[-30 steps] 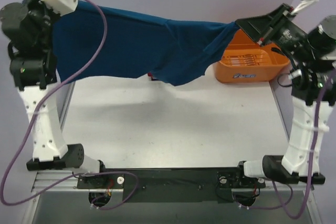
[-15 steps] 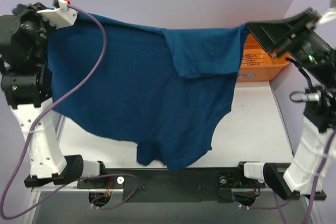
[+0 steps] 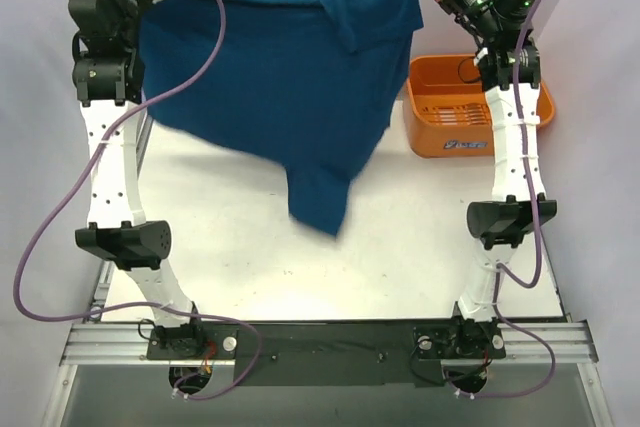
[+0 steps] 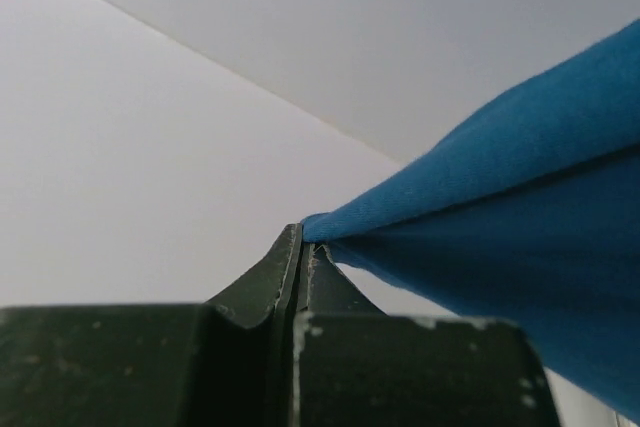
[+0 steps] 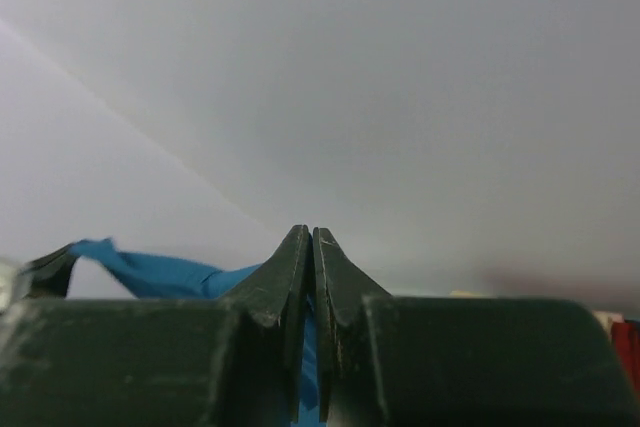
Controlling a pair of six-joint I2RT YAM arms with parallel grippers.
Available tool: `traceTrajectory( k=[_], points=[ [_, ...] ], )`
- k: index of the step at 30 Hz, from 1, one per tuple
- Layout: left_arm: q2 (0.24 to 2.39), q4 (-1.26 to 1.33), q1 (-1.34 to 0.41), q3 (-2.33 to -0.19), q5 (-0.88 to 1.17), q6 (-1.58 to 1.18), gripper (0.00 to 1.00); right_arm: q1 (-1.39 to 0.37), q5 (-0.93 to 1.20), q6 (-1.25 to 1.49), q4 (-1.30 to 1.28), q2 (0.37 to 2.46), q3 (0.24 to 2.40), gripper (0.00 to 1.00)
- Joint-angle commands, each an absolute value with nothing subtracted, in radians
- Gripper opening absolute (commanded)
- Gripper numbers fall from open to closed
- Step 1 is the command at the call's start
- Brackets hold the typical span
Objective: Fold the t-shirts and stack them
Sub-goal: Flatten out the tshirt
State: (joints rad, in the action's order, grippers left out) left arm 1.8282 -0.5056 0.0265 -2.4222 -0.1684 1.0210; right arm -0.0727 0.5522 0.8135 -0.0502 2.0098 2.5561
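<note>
The left gripper (image 4: 304, 245) and right gripper (image 5: 312, 239) are each clenching a top corner of the dark blue t-shirt (image 3: 270, 77). It is hanging spread, left of the orange tub (image 3: 455, 119)

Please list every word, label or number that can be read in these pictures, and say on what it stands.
No text can be read.
Tub, front label: too blurred to read.
T-shirt: no print or writing shows.
</note>
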Motion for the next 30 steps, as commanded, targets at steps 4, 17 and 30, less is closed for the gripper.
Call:
traceTrajectory(
  k=[4, 17, 30],
  points=[
    [1.859, 0.064, 0.031, -2.663, -0.146, 0.957, 0.0, -0.054, 0.218, 0.631, 0.374, 1.867, 2.674, 0.0],
    [1.508, 0.103, 0.038, -1.809, -0.052, 1.1, 0.0, -0.005, 0.705, 0.387, 0.22, 1.62, 1.992, 0.0],
    [0.959, -0.955, -0.058, -1.021, 0.14, 1.218, 0.0, -0.187, 0.691, 0.245, -0.356, 0.804, 0.774, 0.0]
  ],
)
